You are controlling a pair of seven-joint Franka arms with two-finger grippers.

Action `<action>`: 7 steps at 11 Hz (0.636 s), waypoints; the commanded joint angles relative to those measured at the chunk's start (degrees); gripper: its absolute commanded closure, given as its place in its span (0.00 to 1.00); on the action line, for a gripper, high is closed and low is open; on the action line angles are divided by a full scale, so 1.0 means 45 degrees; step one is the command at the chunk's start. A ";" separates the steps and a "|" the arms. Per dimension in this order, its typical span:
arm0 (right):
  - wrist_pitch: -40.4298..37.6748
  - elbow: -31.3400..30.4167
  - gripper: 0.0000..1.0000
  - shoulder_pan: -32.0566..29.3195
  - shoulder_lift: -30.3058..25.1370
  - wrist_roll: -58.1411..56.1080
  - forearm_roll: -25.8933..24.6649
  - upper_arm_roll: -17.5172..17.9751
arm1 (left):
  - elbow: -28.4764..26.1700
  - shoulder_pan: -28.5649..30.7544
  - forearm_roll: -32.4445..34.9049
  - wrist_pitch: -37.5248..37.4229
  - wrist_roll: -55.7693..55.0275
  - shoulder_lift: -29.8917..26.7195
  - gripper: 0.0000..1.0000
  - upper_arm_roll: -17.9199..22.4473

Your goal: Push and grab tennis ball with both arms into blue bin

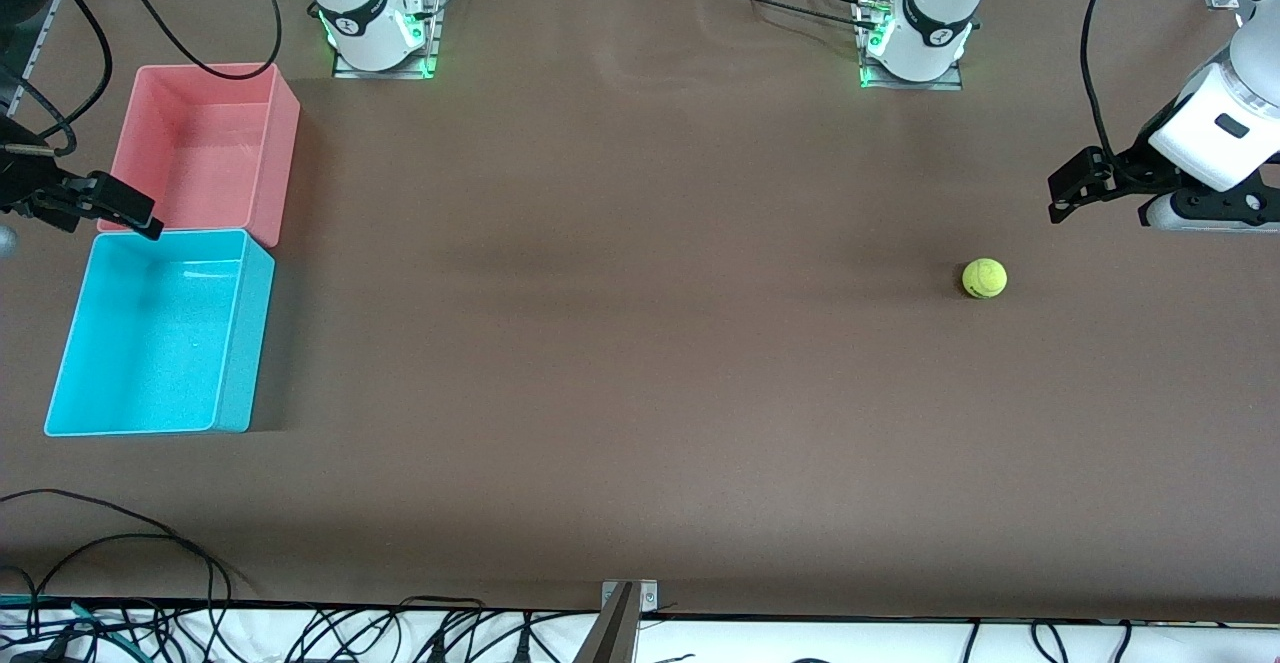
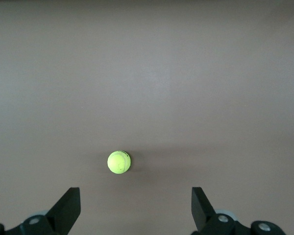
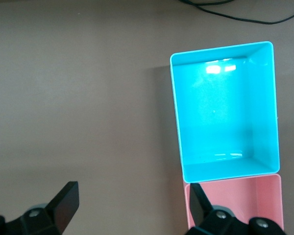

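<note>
Tennis ball lies on the table, well apart from the blue bin. Left gripper hovers near the ball, fingers spread; right gripper, also spread, hangs over the bin's rim.

The left white jointed robot arm descends from the upper corner of the front view at its own end of the brown table surface, with its wrist bent so that the left black two-finger gripper points straight down at the table. The left gripper is raised above the table surface; its fingers are spread wide apart with nothing between them. The right black two-finger gripper hangs raised above the table surface at the right arm's end, pointing straight down. Its fingers are likewise spread wide apart and hold nothing.
</note>
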 commanded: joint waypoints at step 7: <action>-0.0057 0.0225 0.00 -0.0002 0.0031 0.0003 0.0017 -0.0003 | 0.0401 0.0111 0.0098 -0.0301 0.0278 0.0263 0.00 -0.0042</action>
